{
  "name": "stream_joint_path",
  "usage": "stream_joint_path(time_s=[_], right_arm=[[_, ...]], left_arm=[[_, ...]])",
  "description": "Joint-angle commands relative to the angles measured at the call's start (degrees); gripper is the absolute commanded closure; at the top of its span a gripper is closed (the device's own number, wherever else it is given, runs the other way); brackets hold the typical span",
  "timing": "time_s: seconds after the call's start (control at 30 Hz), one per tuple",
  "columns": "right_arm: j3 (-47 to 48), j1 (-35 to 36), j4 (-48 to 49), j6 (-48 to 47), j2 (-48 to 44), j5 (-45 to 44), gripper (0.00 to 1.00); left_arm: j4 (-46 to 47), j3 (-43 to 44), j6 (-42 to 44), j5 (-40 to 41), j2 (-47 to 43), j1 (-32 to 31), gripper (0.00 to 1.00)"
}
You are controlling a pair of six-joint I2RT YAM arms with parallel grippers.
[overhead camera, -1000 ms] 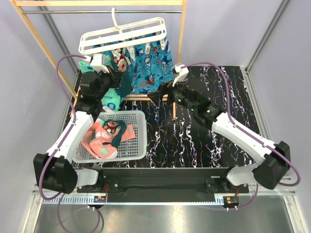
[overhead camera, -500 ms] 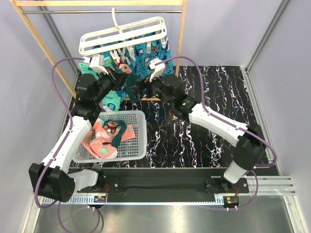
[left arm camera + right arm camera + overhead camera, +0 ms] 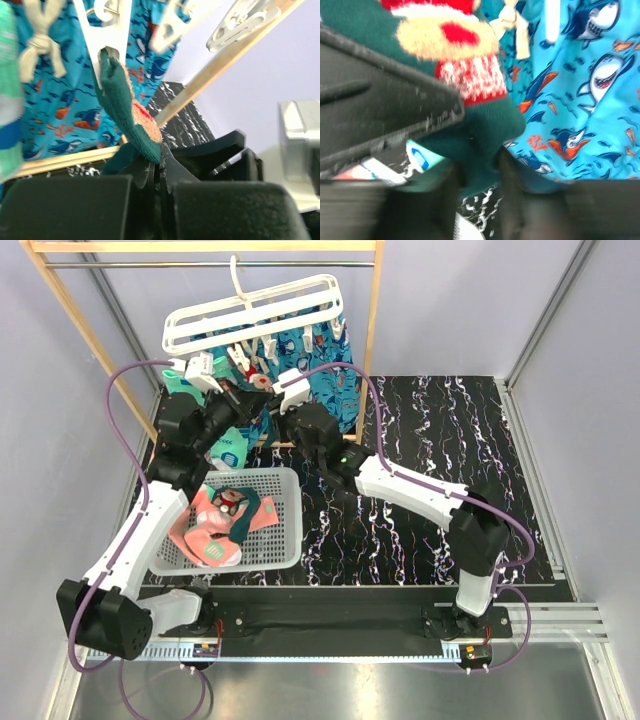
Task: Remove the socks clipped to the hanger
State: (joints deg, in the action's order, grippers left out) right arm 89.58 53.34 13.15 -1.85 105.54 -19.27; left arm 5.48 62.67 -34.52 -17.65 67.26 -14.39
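Tabletop [image 3: 450,440] of black with white veining, lying between pale lilac walls and grey metal posts, carrying a white mesh basket [image 3: 296,510] at the near left with pink socks [image 3: 200,515] heaped inside. Standing at the far edge, a wooden rack [image 3: 376,310]; hanging from its rail, the white hanger [image 3: 255,310], with a blue shark-print cloth [image 3: 325,370] dangling behind its clips. Hanging from one clip [image 3: 107,45], a dark teal sock [image 3: 125,105] with a Santa figure. Pinching that sock's lower part: the left gripper [image 3: 159,170], jaws fully together on the fabric. Facing it from the right, the right gripper [image 3: 477,195], jaws standing partly apart with the sock's end lying between them. Too blurred for telling whether pressing on it. Showing at the left edge of the left wrist view, a mint sock [image 3: 7,100].
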Motion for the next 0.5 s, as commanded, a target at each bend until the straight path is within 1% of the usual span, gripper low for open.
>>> stream_joint_path(time_s=[0.0, 0.03, 0.07, 0.1, 0.13, 0.23, 0.27, 0.3, 0.4, 0.47], right_arm=[[2.1, 0.0, 4.5, -1.0, -1.2, -3.2, 0.68], [1.7, 0.0, 4.5, -1.0, -2.0, -2.5, 0.75], [1.5, 0.0, 4.3, -1.0, -2.4, -0.9, 0.90], [1.0, 0.0, 3.9, -1.0, -2.9, -0.3, 0.96], [0.8, 0.0, 3.6, -0.6, -3.7, 0.2, 1.00], [-0.2, 0.0, 2.2, 0.3, -4.8, 1.8, 1.00], [-0.2, 0.0, 1.8, 0.6, -5.0, 2.6, 1.00], [-0.2, 0.0, 0.9, 1.0, -5.3, 3.3, 1.00], [-0.9, 0.1, 0.0, 1.5, -6.0, 5.7, 1.00], [-2.4, 0.0, 0.5, 3.6, -7.2, 6.4, 1.00]], left_arm=[[0.9, 2.9, -2.3, -1.9, -1.9, -0.7, 1.00], [0.4, 3.1, -2.8, -1.8, -2.0, -0.8, 1.00], [-0.2, 3.5, -2.9, -1.6, -2.1, -0.8, 0.99], [-1.0, 3.9, -2.9, -1.4, -2.2, -0.9, 0.98], [-2.5, 4.6, -2.7, -1.2, -2.6, -0.8, 0.96], [-5.3, 6.1, -2.8, 0.9, -3.6, -0.8, 0.76], [-7.0, 7.0, -2.7, 1.6, -3.8, -0.7, 0.65], [-10.3, 8.0, -1.7, 3.1, -4.0, -0.7, 0.61], [-14.6, 11.5, 0.3, 6.2, -4.4, -0.7, 0.50], [-16.5, 13.6, 1.6, 7.9, -4.6, -0.5, 0.45]])
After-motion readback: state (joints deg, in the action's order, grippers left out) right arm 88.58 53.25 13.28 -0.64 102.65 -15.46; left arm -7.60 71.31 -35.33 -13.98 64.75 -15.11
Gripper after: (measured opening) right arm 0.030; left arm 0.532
